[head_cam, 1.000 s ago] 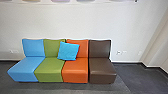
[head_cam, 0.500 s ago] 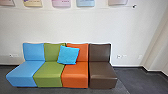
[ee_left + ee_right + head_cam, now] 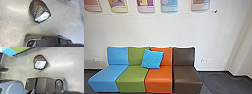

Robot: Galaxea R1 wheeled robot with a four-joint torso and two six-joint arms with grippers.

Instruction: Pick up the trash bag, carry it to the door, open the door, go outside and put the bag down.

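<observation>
A dark, shiny trash bag with a white patch at one end rests on the grey floor. It shows in the left wrist view as the dark bag [image 3: 37, 9], in front of the robot's dark base plate. The right wrist view has the same bag [image 3: 39, 62] with bare floor between it and the plate. I cannot tell how either gripper's fingers stand.
A row of blue [image 3: 108, 75], green [image 3: 132, 75], orange [image 3: 159, 75] and brown [image 3: 187, 75] seats stands along the white wall [image 3: 159, 30]. A blue cushion [image 3: 152, 59] leans on the backrests. Posters [image 3: 169, 6] hang above.
The head camera has moved: its picture takes in more of the wall and posters, and the seats sit lower in it. The cushion and seats keep their places relative to each other.
</observation>
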